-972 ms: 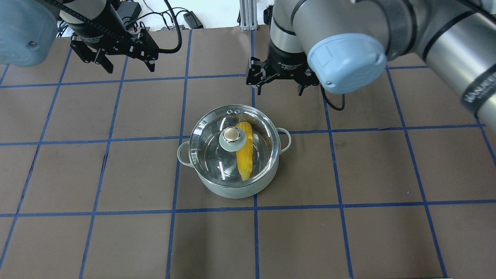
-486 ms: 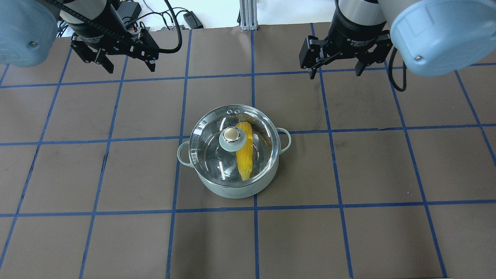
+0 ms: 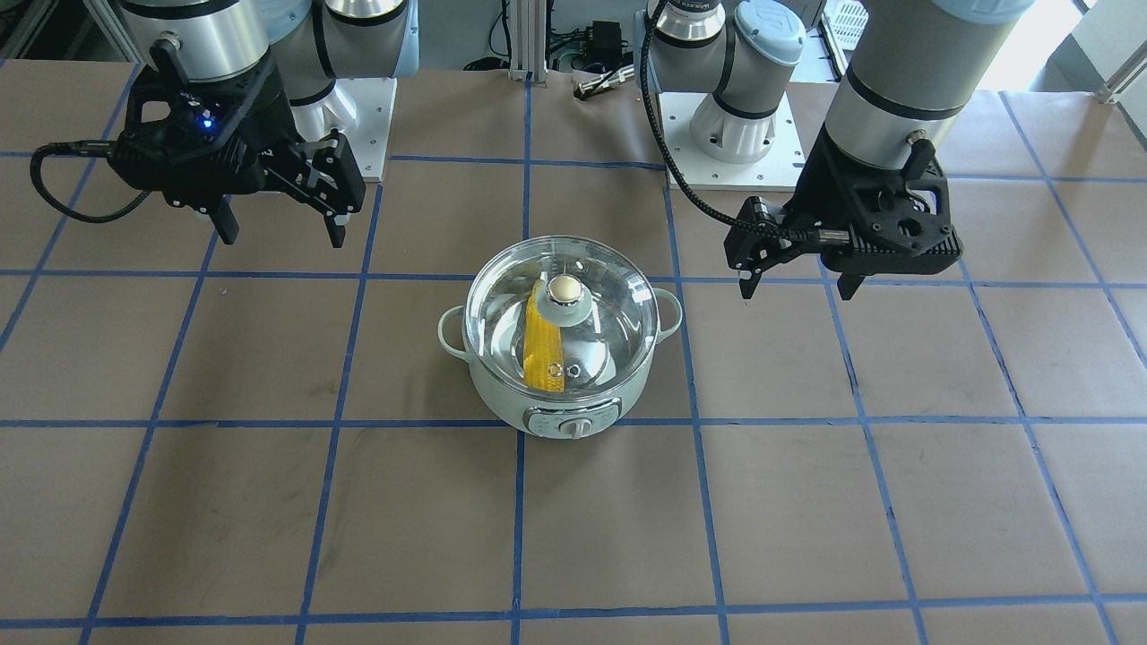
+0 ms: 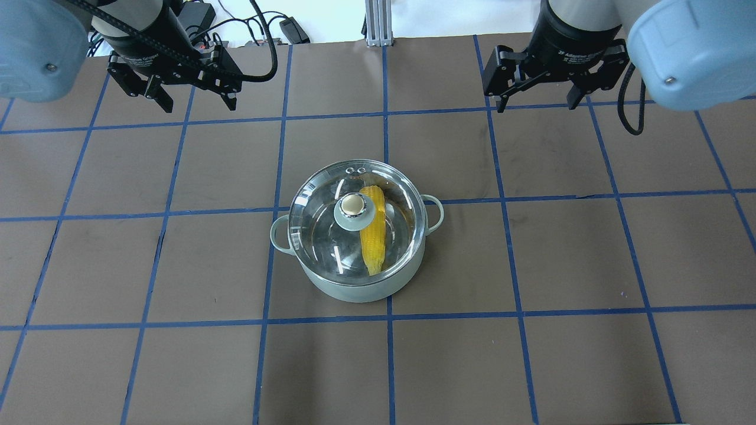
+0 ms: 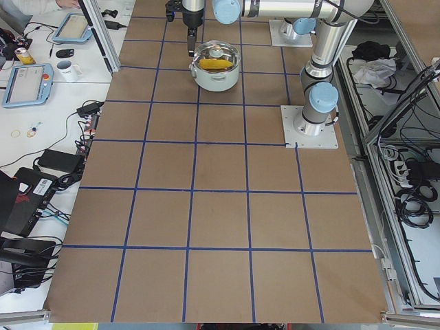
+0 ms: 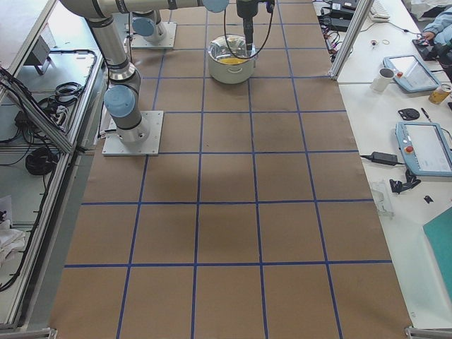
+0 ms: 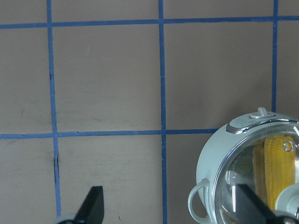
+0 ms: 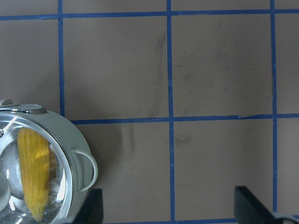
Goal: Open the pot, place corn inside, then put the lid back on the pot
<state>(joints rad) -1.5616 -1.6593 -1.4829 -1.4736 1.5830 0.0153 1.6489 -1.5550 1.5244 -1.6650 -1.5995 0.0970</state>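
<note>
The mint-green pot (image 4: 354,292) stands mid-table with its dial panel (image 3: 571,423) facing away from me. The glass lid (image 4: 331,236) sits closed on it, knob (image 4: 353,208) on top. The yellow corn (image 4: 373,236) lies inside, seen through the glass, and also in the front view (image 3: 542,349). My left gripper (image 4: 199,108) is open and empty, high over the left side. My right gripper (image 4: 536,107) is open and empty, high over the right side. Both are well apart from the pot. The wrist views show the pot's edge (image 7: 210,163) (image 8: 70,140).
Brown table with a blue tape grid (image 4: 387,319). Cables and a power brick (image 4: 195,15) and an aluminium post (image 4: 375,23) lie at the far edge. Arm bases (image 3: 726,134) stand on my side. Side benches hold tablets (image 6: 424,145) and cups.
My right gripper has moved from just behind the pot to the right and higher up, still open. The left arm, pot, lid and corn have not moved.
</note>
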